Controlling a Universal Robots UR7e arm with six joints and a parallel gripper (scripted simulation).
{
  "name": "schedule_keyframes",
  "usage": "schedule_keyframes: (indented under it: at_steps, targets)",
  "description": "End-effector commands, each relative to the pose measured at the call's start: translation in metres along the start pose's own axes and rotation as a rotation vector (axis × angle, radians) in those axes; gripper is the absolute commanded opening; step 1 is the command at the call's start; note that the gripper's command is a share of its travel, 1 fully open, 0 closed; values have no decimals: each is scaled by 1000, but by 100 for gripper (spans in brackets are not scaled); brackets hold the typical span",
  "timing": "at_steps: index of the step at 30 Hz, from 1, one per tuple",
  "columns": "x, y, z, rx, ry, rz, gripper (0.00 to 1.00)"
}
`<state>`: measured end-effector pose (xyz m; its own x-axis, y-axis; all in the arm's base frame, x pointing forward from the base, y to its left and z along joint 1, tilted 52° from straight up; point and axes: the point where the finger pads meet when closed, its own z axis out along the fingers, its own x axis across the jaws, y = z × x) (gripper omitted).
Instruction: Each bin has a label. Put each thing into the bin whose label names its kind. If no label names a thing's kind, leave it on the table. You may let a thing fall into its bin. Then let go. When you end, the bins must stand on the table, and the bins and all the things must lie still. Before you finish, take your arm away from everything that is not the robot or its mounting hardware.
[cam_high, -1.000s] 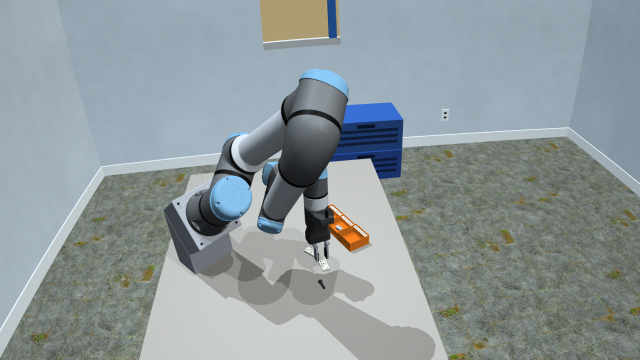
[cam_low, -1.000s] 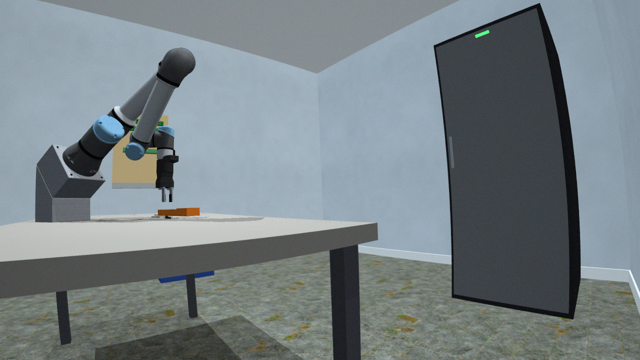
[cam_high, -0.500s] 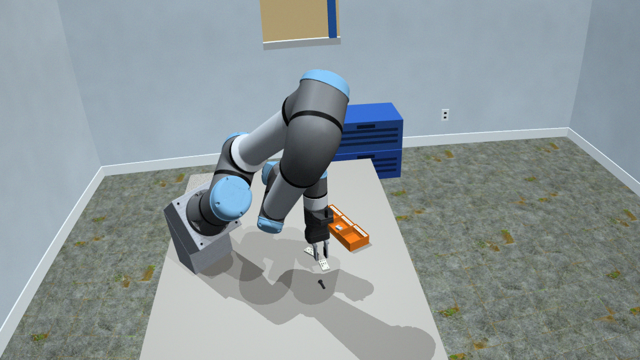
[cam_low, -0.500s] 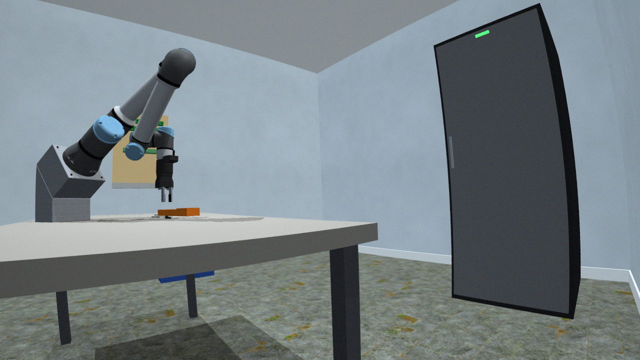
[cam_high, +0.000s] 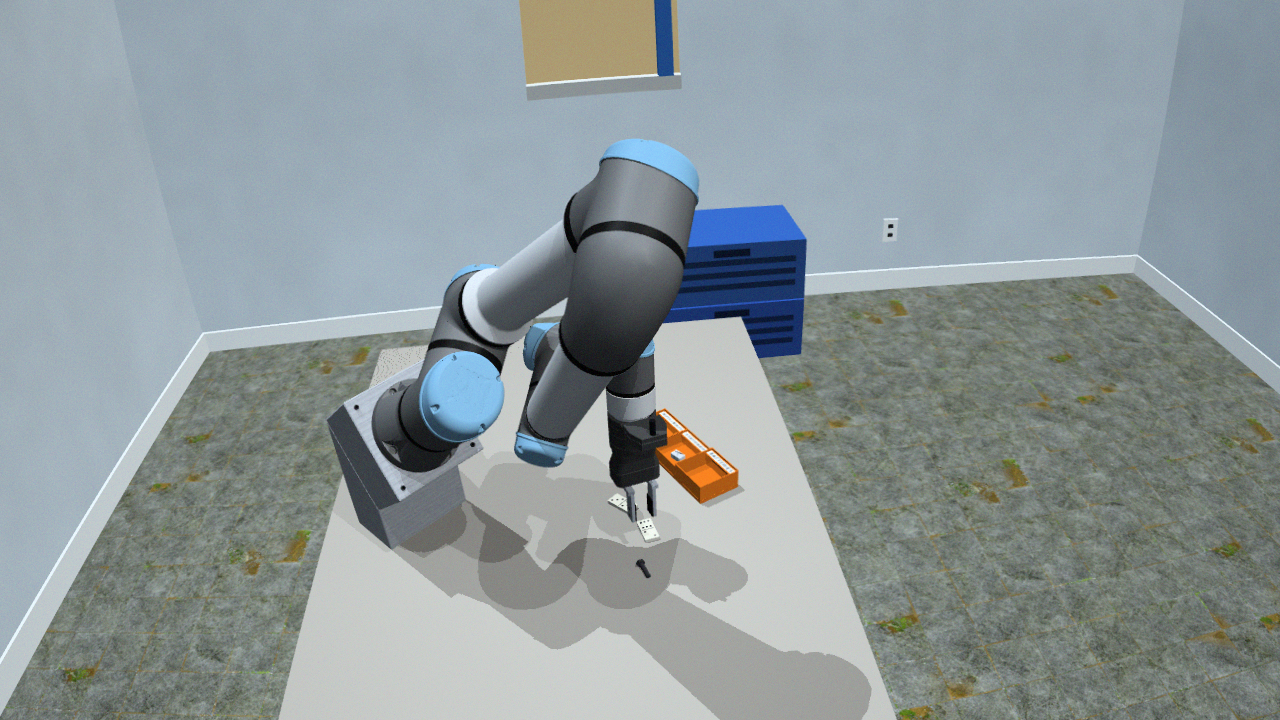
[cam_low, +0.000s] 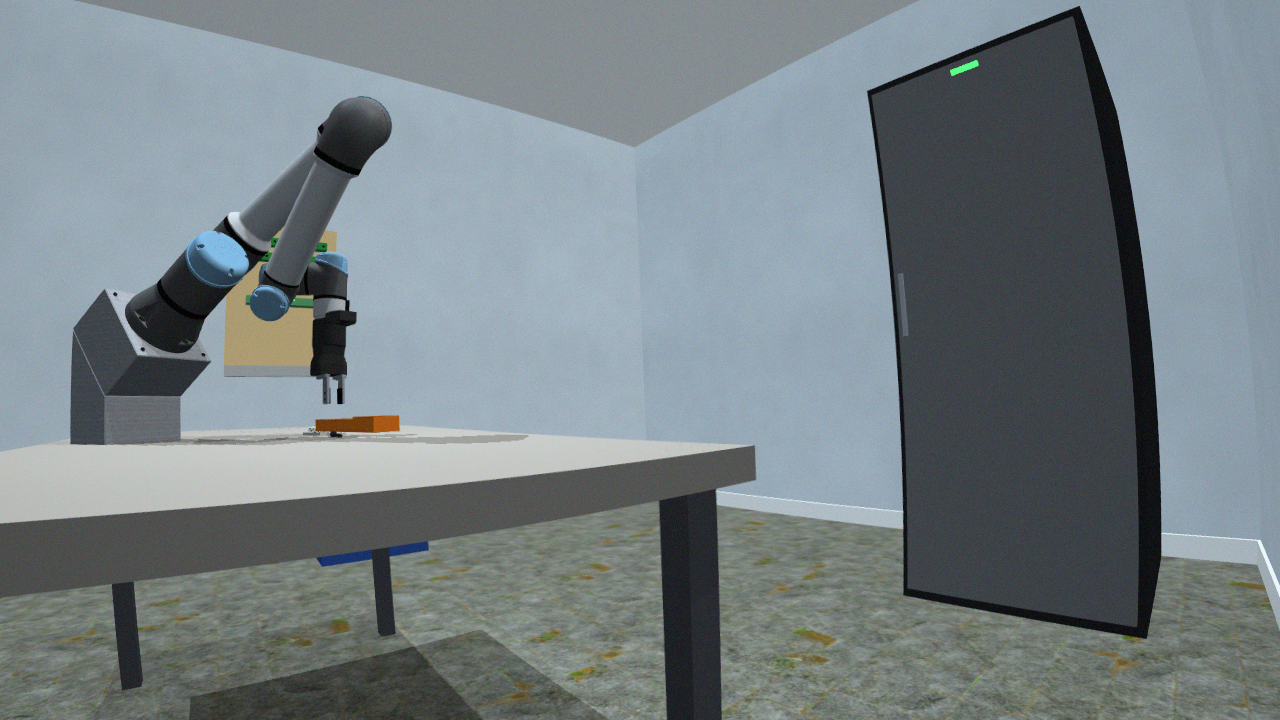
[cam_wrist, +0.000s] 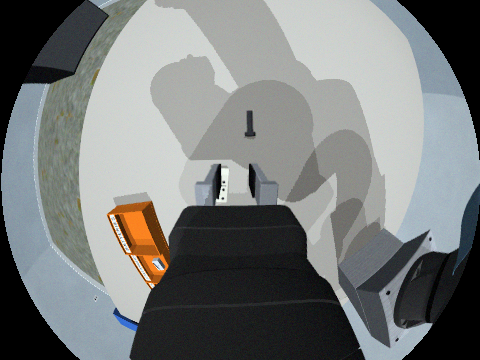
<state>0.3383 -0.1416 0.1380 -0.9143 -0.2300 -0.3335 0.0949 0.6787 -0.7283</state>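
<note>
My gripper (cam_high: 641, 514) (cam_low: 332, 401) (cam_wrist: 235, 174) is open, pointing down above the table, with nothing held. A white domino (cam_high: 648, 531) (cam_wrist: 224, 186) lies below the fingers; the left finger partly covers it in the wrist view. A second domino (cam_high: 617, 501) lies behind, partly hidden by a finger. A black bolt (cam_high: 643, 568) (cam_wrist: 249, 123) lies farther toward the front. An orange three-part bin block (cam_high: 718, 487) (cam_low: 377, 423) (cam_wrist: 161, 229) stands beside the gripper. Its middle bin holds a small whitish block (cam_high: 677, 455) (cam_wrist: 158, 263). The nearest label seems to read "BATTERIES"; the others are unreadable.
The arm's grey base (cam_high: 420, 501) (cam_low: 134, 418) (cam_wrist: 372, 265) stands on the table (cam_high: 358, 662) (cam_low: 537, 483). A blue cabinet (cam_high: 751, 268) stands beyond the table's far end. A tall dark cabinet (cam_low: 1002, 340) stands away from the table.
</note>
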Motion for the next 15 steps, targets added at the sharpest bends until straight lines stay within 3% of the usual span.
schedule_keyframes:
  at_steps: [1,15]
  targets:
    - [9,-20,2,-25,-2,-5,62]
    - [14,-33,2,-33,-8,-9,62]
